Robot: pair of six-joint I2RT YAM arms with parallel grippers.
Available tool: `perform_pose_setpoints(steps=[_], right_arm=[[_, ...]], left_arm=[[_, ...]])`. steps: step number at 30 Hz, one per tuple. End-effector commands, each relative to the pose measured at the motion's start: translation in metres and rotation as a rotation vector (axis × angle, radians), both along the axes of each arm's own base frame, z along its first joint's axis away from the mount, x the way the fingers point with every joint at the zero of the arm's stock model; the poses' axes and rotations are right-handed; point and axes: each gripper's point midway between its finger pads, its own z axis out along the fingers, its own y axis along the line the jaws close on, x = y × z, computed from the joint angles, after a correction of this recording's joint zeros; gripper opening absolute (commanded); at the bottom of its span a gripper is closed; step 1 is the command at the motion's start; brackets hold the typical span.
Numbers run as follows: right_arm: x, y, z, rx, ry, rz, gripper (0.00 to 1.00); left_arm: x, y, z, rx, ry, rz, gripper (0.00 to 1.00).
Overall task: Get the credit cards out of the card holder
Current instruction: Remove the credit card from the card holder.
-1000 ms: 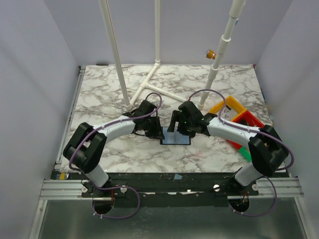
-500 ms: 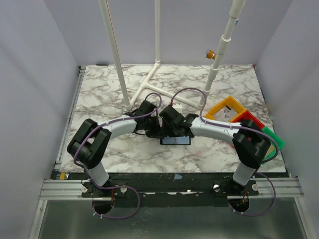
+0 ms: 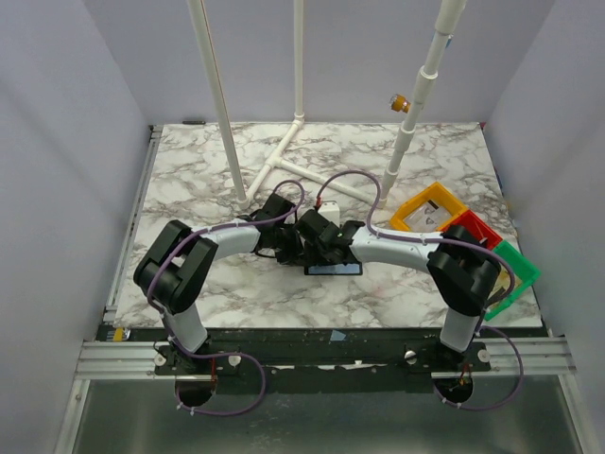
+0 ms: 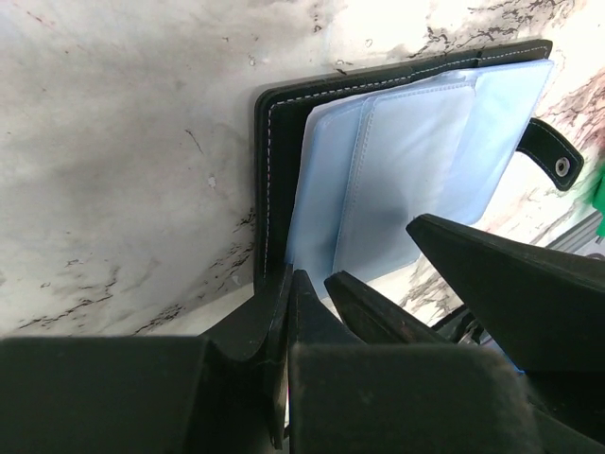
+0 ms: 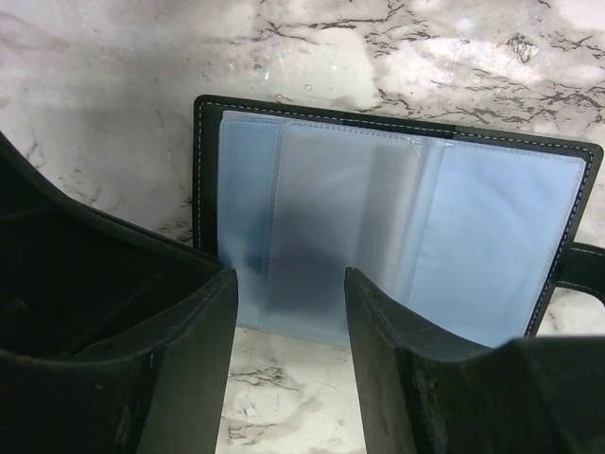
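A marble table (image 3: 189, 180) fills the middle of the top view, with a white pipe frame (image 3: 284, 161) standing on its upper part. The left arm (image 3: 217, 241) and right arm (image 3: 397, 248) curve in from the lower corners and meet near the centre. At the right edge sit a yellow bin (image 3: 449, 200), a red bin (image 3: 477, 227) and a green bin (image 3: 518, 270).

The card holder (image 3: 333, 269) lies open and flat just below centre, between the two wrists. Its pale blue sleeves (image 5: 378, 236) face up inside the black cover (image 4: 263, 170).

The right gripper (image 5: 288, 284) stands with its jaws apart, straddling the sleeves' lower edge. The left gripper (image 4: 295, 293) is closed at the cover's lower left corner; whether it pinches the cover I cannot tell.

The snap tab (image 4: 553, 156) sticks out at the right. The credit cards cannot be told from the sleeves.
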Motion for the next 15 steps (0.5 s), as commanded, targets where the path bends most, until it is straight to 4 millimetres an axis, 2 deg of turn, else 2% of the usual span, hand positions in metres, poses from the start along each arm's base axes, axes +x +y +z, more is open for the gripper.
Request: perform_pose_setpoints(steps=[1, 6, 13, 15], right_arm=[[-0.002, -0.012, -0.013, -0.098, -0.002, -0.011, 0.52], [-0.003, -0.022, -0.017, -0.144, -0.011, -0.032, 0.53], [-0.01, -0.022, -0.023, -0.104, 0.009, -0.042, 0.51], [-0.012, -0.019, -0.021, -0.072, 0.007, -0.032, 0.54]], left_arm=[[-0.002, 0.004, -0.011, 0.018, 0.034, 0.015, 0.0], [-0.001, 0.006, -0.013, 0.029, 0.04, 0.017, 0.0], [0.0, 0.007, -0.011, 0.032, 0.037, 0.016, 0.0], [0.0, 0.007, -0.01, 0.032, 0.036, 0.015, 0.0]])
